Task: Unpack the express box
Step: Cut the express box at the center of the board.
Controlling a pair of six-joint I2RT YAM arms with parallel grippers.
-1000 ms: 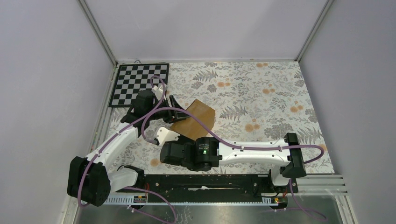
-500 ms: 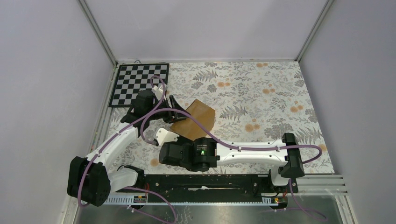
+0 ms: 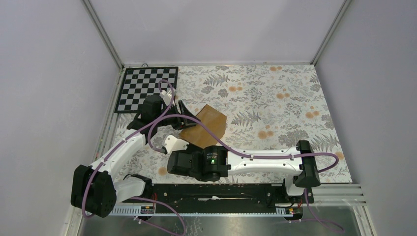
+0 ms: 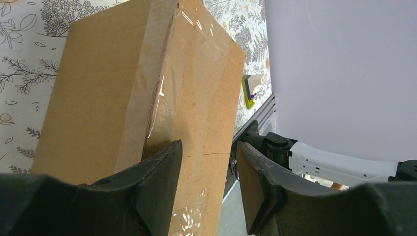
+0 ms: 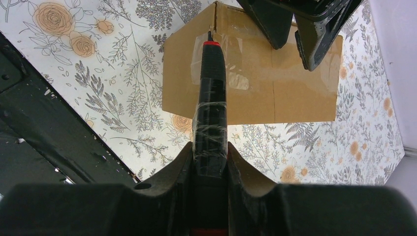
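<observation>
The express box, a brown taped carton, sits tilted on the floral table left of centre. My left gripper is at its far-left edge. In the left wrist view the left gripper stands open astride the narrow taped side of the box, with a sliver of gap at the right finger. My right gripper is shut on a black cutter wrapped in clear tape. The cutter's red tip points at the taped seam near a corner of the box. Whether the blade touches, I cannot tell.
A checkerboard lies at the far left corner of the floral cloth. A black rail runs along the near edge by the arm bases. Grey walls enclose three sides. A small green and white object lies beyond the box.
The right arm has eased slightly to the left. The box and the left gripper have stayed in place.
</observation>
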